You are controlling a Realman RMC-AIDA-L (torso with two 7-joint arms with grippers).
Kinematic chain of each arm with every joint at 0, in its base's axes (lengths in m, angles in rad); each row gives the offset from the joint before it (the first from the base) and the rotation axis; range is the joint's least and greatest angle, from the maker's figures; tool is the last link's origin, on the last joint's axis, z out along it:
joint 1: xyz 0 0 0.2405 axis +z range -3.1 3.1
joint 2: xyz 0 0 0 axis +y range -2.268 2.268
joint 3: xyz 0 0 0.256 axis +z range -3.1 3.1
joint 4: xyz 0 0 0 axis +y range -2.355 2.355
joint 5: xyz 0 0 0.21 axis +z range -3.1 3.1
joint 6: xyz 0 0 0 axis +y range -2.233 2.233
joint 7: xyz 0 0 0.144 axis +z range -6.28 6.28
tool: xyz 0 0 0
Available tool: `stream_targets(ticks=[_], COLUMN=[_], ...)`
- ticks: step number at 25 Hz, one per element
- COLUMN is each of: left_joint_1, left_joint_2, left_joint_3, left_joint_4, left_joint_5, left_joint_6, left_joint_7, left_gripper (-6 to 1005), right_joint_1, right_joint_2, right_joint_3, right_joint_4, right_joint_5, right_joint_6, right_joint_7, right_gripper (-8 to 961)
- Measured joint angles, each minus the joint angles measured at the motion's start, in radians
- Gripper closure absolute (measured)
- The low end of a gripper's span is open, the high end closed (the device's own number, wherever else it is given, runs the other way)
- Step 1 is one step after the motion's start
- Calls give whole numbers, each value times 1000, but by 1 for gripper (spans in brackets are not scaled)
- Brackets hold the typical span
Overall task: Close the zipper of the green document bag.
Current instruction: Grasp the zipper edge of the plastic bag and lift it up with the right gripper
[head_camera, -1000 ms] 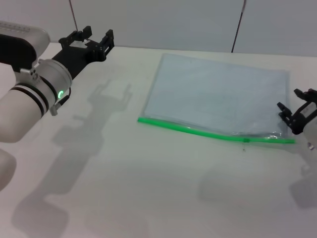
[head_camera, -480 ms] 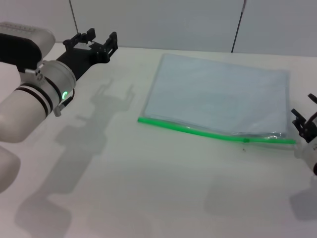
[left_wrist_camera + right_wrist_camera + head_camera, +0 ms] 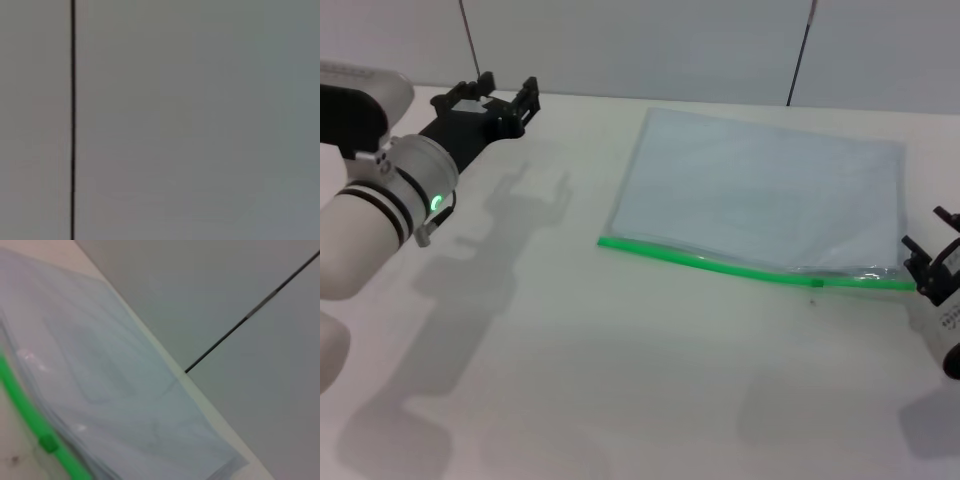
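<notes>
The green document bag [image 3: 760, 190] lies flat on the white table, a translucent pale blue-grey pouch. Its zipper [image 3: 750, 268] is the bright green strip along the near long edge, with a small slider tab [image 3: 817, 282] toward the right end. My right gripper [image 3: 927, 242] hovers open just off the bag's near right corner, holding nothing. In the right wrist view the bag [image 3: 100, 365], the green zipper [image 3: 25, 402] and the slider [image 3: 48, 442] show close up. My left gripper [image 3: 506, 86] is raised at the far left, open and well away from the bag.
A grey wall with dark vertical seams [image 3: 798, 50] stands behind the table's far edge. The left wrist view shows only that wall and a seam [image 3: 73, 120]. Bare tabletop [image 3: 620, 360] stretches in front of the bag.
My right gripper has dropped nearer and to the right, off the bag's corner. The left gripper shifted slightly to the left. The bag has not moved.
</notes>
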Motion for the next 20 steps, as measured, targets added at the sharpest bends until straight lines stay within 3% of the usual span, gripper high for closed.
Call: stream_targets(ticks=[15,20], left_joint_1=[26,32], left_joint_2=[9,14], left_joint_3=[-36,-37], left_joint_4=[-5,-2], left_joint_5=[6,4], left_joint_6=[0,0], left_joint_7=[-6,-6], left_gripper=[418,419], right_joint_1=[-5,-24], right_joint_2=[-4,1], right_joint_3=[6,10], right_joint_4=[26,29], right_joint_5=[-4,-2], right_joint_6=[25,13], right_joint_7=[-115,-248], right_gripper=[487,488])
